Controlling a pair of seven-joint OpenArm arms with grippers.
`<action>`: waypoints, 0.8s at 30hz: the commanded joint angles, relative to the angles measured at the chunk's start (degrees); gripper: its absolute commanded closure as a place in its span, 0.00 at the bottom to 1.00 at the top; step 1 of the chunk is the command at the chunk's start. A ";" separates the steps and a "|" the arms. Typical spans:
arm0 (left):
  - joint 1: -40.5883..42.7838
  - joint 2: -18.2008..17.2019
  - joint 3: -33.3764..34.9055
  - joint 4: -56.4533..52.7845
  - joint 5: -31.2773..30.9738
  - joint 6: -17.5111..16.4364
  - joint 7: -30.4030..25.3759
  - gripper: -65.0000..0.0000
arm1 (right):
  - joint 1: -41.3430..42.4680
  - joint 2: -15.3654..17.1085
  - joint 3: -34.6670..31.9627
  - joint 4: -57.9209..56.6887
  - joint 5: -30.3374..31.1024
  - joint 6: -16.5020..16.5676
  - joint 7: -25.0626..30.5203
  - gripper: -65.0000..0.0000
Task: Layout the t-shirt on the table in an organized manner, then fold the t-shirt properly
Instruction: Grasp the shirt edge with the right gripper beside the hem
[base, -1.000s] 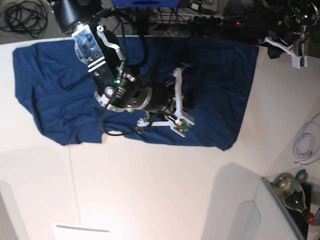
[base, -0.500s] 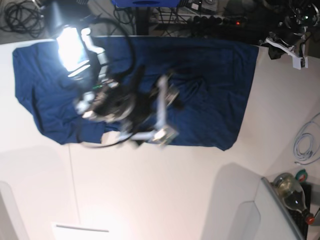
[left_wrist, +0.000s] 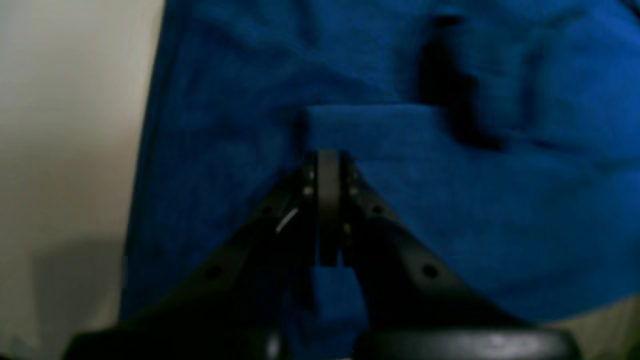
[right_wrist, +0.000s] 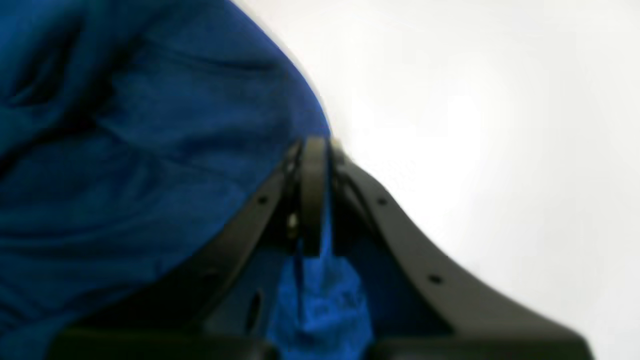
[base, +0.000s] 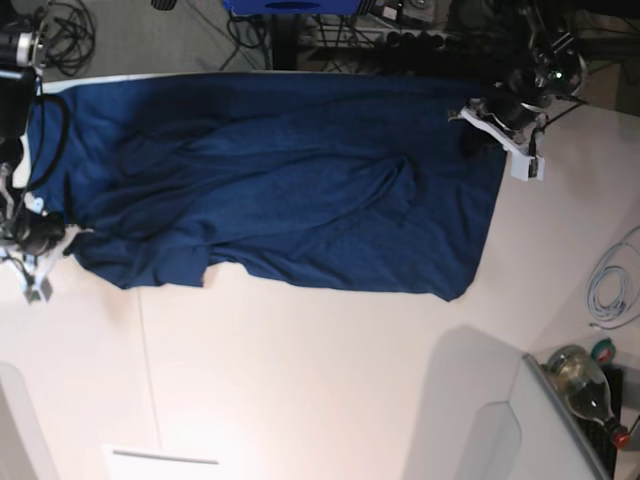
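The dark navy t-shirt (base: 290, 180) lies spread across the far half of the white table (base: 320, 380), creased through its middle. My right gripper (base: 50, 248) is at the shirt's left edge; the right wrist view shows it (right_wrist: 315, 150) shut, and empty, with blue cloth (right_wrist: 125, 150) below the fingers, right at the hem beside bare table (right_wrist: 500, 100). My left gripper (base: 488, 130) hovers above the shirt's far right corner; in the left wrist view it (left_wrist: 327, 160) is shut and empty above the shirt (left_wrist: 475, 210).
A glass bottle (base: 585, 385) lies at the lower right beside a grey panel (base: 555, 430). A white cable (base: 612, 285) coils at the right edge. A thin dark seam (base: 146, 360) runs down the tabletop. Cables and equipment crowd the floor behind the table.
The right arm swung from the shirt's middle to its left edge and hovers shut over the hem. The left arm came down from the far right to above the shirt's right corner.
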 joint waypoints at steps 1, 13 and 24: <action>-0.25 -0.92 -0.63 -0.01 -0.59 0.74 -0.68 1.00 | 2.05 1.80 0.17 -0.74 0.62 0.15 2.11 0.98; -0.42 -3.73 -0.71 -4.23 -0.59 1.27 -0.77 1.00 | -0.23 2.59 0.70 0.84 0.79 1.90 3.34 1.00; 0.37 -3.73 -0.71 -4.15 -0.59 1.27 -0.77 1.00 | -3.57 -1.28 0.17 7.78 0.62 5.07 -3.25 1.00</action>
